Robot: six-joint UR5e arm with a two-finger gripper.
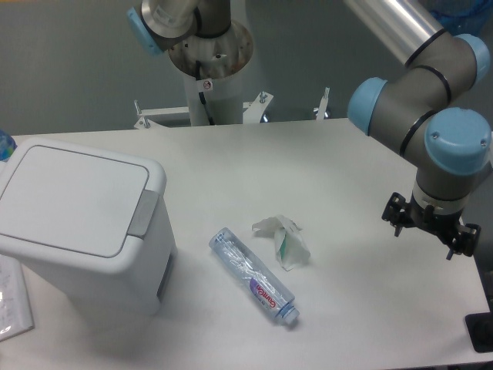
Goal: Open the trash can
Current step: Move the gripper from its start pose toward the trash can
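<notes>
Trash can (85, 231): white, boxy, standing at the left of the tabletop (347, 177); flat lid (73, 196) lies down flush, so it is shut; grey push-button (143, 213) on the right rim, untouched. Gripper (430, 229): hangs over the right edge of the tabletop, well apart from the trash can and holding nothing; its fingers are spread open. Between the two, lying on the tabletop: an empty clear plastic bottle (254, 276) on its side and a crumpled wrapper (283, 239) just beside it. Progress, as judged: nothing of the opening is done. Left to do: cross to the left, come down on the button, press, lid up.
</notes>
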